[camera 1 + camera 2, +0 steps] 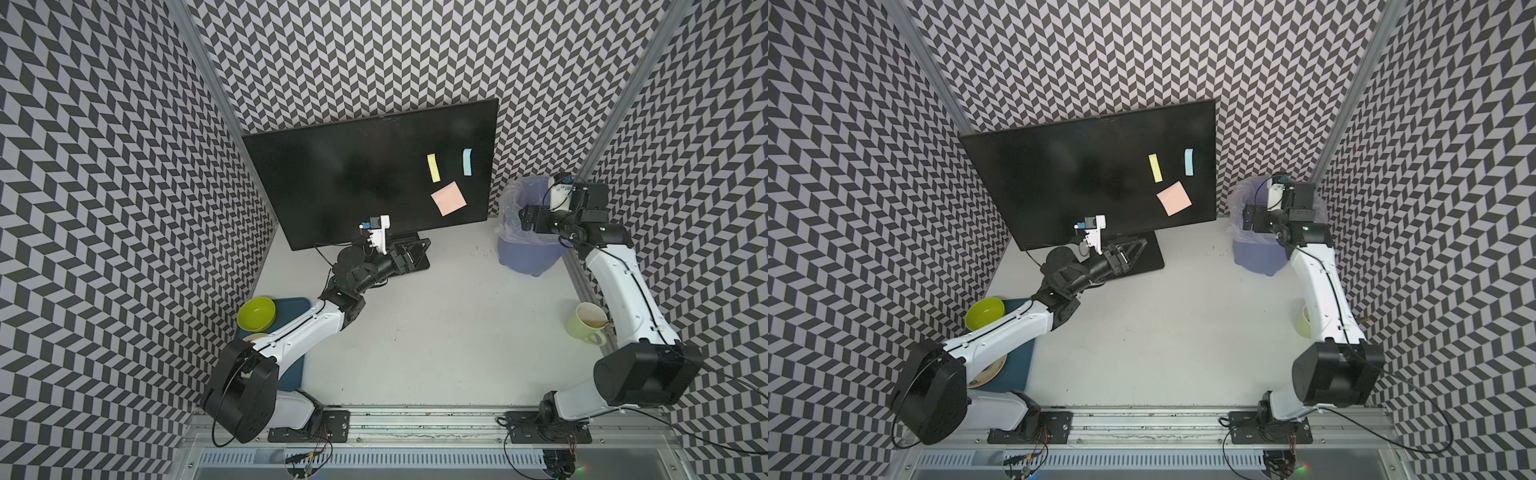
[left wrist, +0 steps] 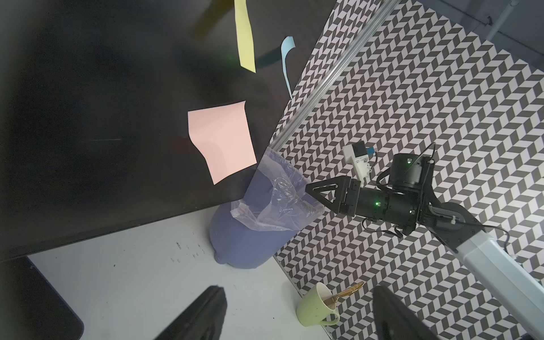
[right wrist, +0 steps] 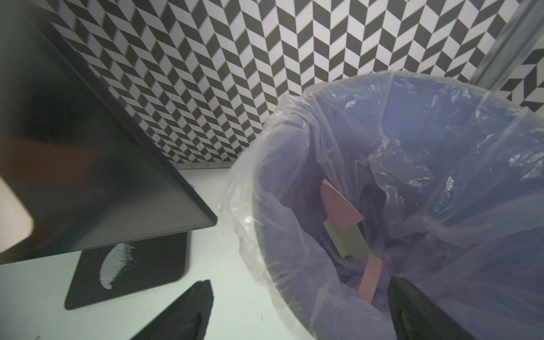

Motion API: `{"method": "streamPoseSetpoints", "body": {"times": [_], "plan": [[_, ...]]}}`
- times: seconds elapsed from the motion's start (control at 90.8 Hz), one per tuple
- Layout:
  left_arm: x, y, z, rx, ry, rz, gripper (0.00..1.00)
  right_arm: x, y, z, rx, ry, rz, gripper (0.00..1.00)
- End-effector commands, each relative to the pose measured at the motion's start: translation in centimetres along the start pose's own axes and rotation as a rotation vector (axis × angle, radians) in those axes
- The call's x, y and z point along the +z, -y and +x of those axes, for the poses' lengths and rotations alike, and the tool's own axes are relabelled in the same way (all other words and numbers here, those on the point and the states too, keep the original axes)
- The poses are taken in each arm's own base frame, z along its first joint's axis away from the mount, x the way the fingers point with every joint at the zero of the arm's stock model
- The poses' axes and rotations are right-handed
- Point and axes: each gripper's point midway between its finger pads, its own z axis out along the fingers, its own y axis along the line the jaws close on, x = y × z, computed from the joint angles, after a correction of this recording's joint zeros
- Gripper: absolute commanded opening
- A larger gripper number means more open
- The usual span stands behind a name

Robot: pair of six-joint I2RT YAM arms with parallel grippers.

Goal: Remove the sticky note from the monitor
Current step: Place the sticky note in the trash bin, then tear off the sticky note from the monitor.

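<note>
The monitor [image 1: 353, 178] stood tilted at the upper centre of both top views, its dark screen facing the arms. On the screen's right part were a pink sticky note [image 1: 448, 198], a yellow strip [image 1: 433, 168] above it and a blue strip [image 1: 467, 161] near the right bezel. In the left wrist view the pink note's lower corner and the blue strip curled off the glass. The base plate [image 3: 129, 268] showed its grey mark only in the right wrist view; in the top views the left gripper [image 1: 409, 253] covered most of it. That gripper hovered well above the table in front of the screen's lower edge, its jaws spread wide and empty, with only the finger ends [image 2: 206, 312] inside the wrist frame. At the right of the monitor stood a bin [image 1: 523, 257] with a clear liner. The right gripper [image 1: 524, 219] hung over its rim, jaws wide apart and holding nothing. Pink and green notes [image 3: 341, 209] lay inside, dim through the plastic. A mug [image 1: 586, 324] at the right edge was mostly hidden by the right arm in a top view [image 1: 1304, 324]. At lower left, a green bowl [image 1: 256, 313] sat on a blue tray [image 1: 291, 307], partly covered by the left arm.
</note>
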Motion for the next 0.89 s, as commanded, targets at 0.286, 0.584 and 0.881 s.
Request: {"method": "streamPoseSetpoints", "body": {"times": [0.286, 0.584, 0.881], "plan": [[-0.9, 0.7, -1.2, 0.044, 0.024, 0.003, 0.83, -4.3, -15.1, -3.3, 0.065, 0.226, -0.599, 0.92], [-1.8, 1.0, -1.4, 0.053, 0.029, -0.002, 0.86, -1.3, -21.2, -0.8, 0.191, 0.172, -0.787, 0.84], [-2.8, 1.4, -2.2, 0.079, 0.045, -0.012, 0.96, 3.3, -20.8, -0.2, 0.238, 0.134, -0.713, 0.81]]}}
